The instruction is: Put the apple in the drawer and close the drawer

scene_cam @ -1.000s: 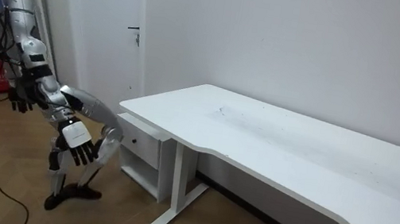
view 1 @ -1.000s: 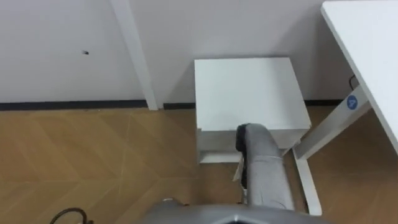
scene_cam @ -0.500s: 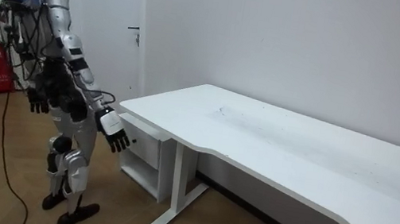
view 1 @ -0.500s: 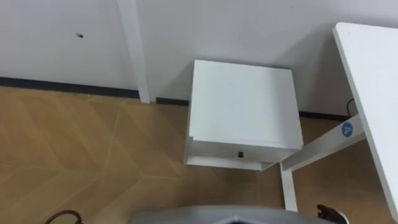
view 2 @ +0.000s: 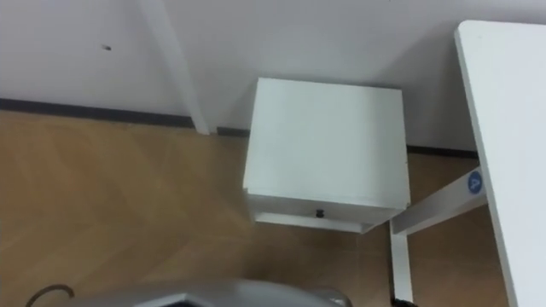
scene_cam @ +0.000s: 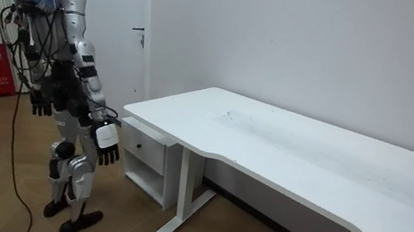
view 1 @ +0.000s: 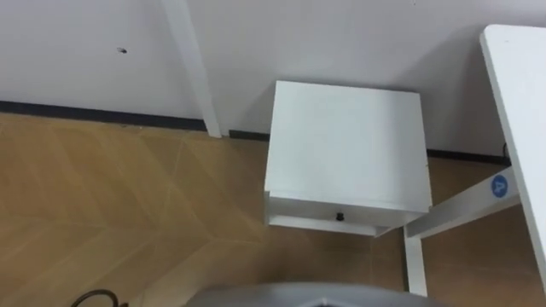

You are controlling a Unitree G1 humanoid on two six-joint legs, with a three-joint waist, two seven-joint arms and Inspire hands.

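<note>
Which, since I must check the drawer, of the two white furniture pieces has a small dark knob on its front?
The low cabinet against the wall: its drawer front carries the dark knob. The desk beside it is taller, with no knob.

The drawer [view 1: 375, 211] is closed, so its inside is hidden. Its knob [view 1: 339, 217] is tiny but easy to make out. The white desk [view 1: 522, 94] runs off the right edge. In the room view its leg [scene_cam: 181, 187] covers part of the cabinet [scene_cam: 136, 170].
</note>
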